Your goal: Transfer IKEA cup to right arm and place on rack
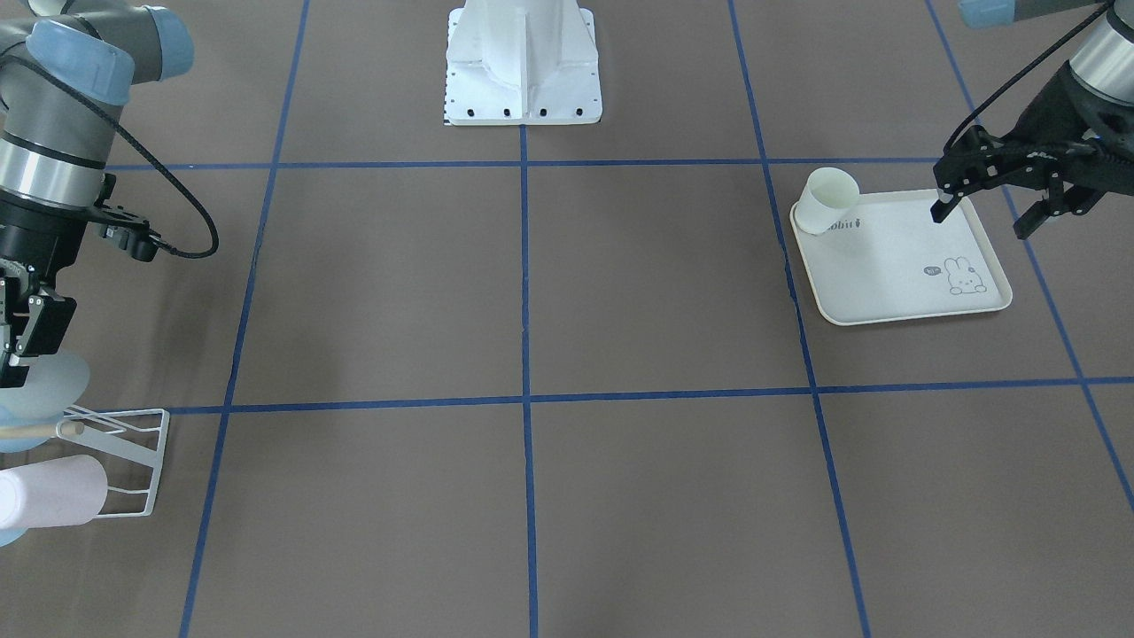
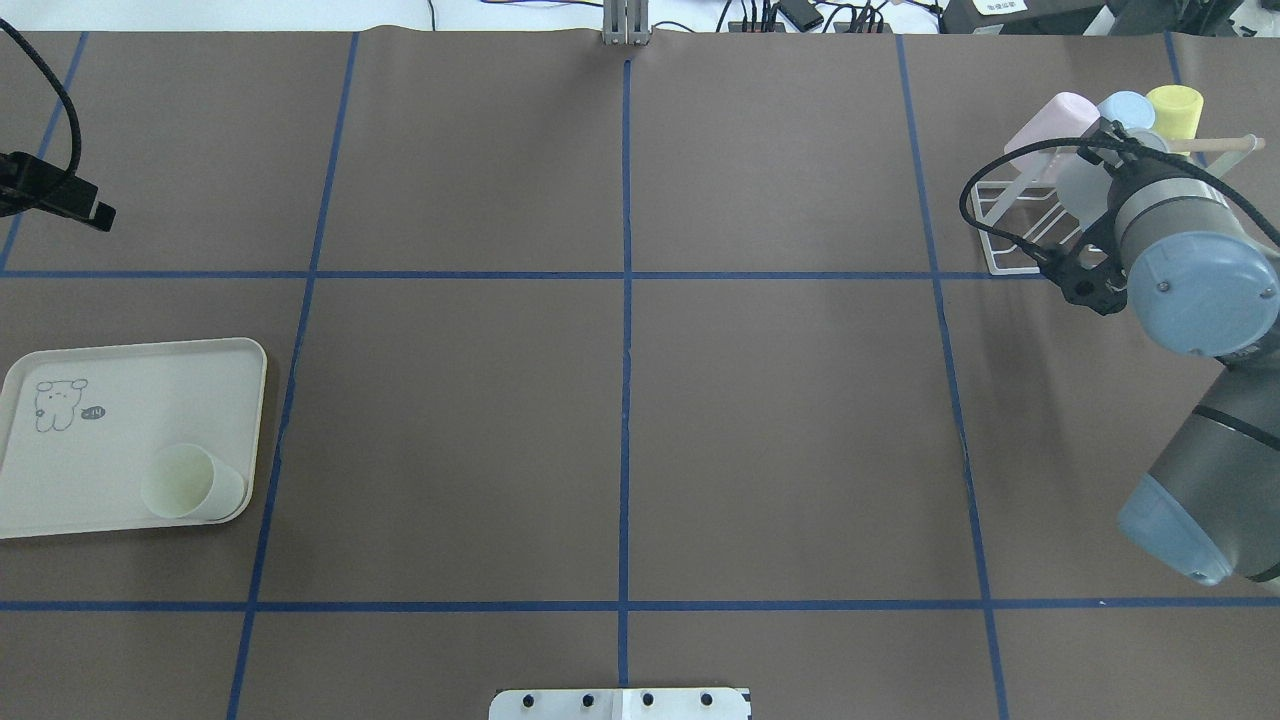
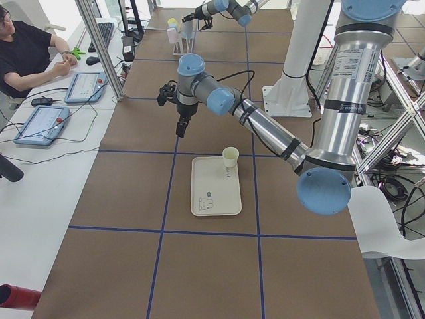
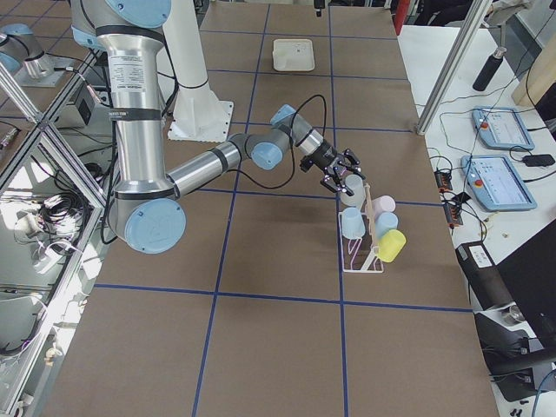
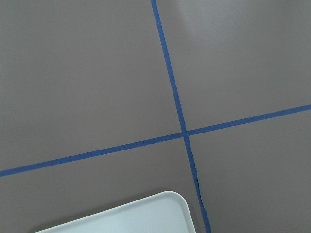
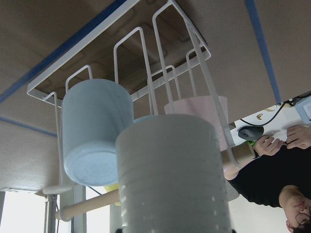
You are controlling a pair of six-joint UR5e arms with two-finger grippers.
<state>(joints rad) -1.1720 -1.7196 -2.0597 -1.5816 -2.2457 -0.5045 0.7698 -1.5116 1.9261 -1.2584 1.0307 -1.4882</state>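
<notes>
You've got the cup [image 6: 175,179] against the prongs of the rack [image 1: 133,461], presumably to hang it; right gripper [image 1: 22,346] at it, clamp hidden, cannot tell; left gripper [image 1: 983,221] far from the rack, fingers spread, empty

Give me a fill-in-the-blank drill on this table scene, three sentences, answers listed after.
1. On the rabbit-print tray, the cream cup stands ___, mouth up.
2. The left gripper hangs near the tray, holding nothing, its jaws ___.
3. In the overhead view, the cup on the rack between the pink cup and the yellow cup is ___.

Missing words: upright; open; blue.
</notes>
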